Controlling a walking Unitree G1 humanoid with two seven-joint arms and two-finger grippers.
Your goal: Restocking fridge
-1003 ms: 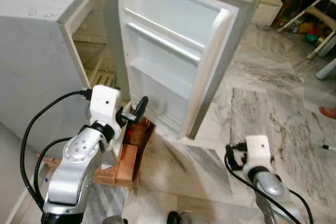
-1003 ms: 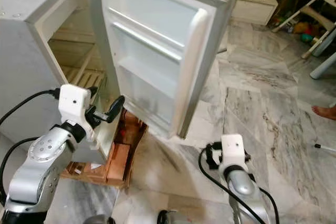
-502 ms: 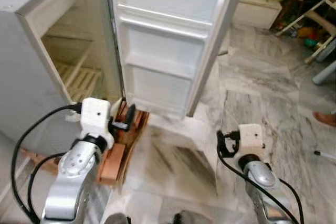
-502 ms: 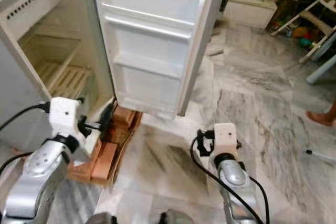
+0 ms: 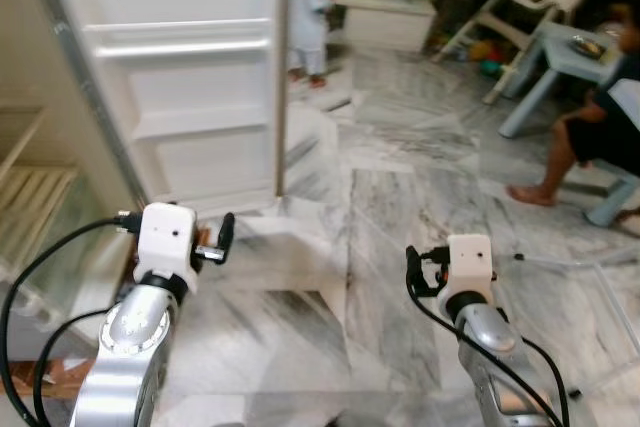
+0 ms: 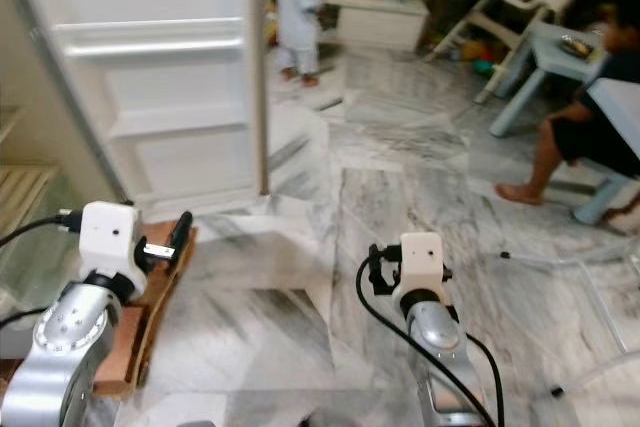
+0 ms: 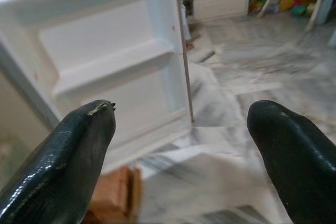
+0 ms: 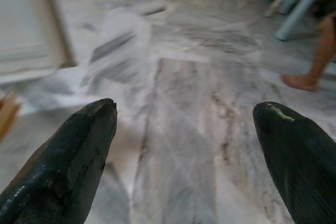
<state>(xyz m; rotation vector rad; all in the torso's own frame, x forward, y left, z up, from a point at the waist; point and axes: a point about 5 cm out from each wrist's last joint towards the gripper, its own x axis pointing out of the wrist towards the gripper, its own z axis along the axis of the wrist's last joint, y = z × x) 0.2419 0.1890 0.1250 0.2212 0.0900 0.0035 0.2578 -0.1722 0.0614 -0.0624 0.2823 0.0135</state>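
The white fridge door (image 5: 180, 77) stands open at upper left, tall and upright, its moulded plastic shelves facing the camera. Left gripper (image 7: 181, 145) hangs before it, fingers spread, holding nothing. Right gripper (image 8: 184, 145), fingers likewise apart, hovers over the veined grey marble floor (image 5: 400, 197).

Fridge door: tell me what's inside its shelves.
The fridge door stands open and its shelves look bare: no bottles or food on what shows. The top shelf is in view too, and it is also empty.
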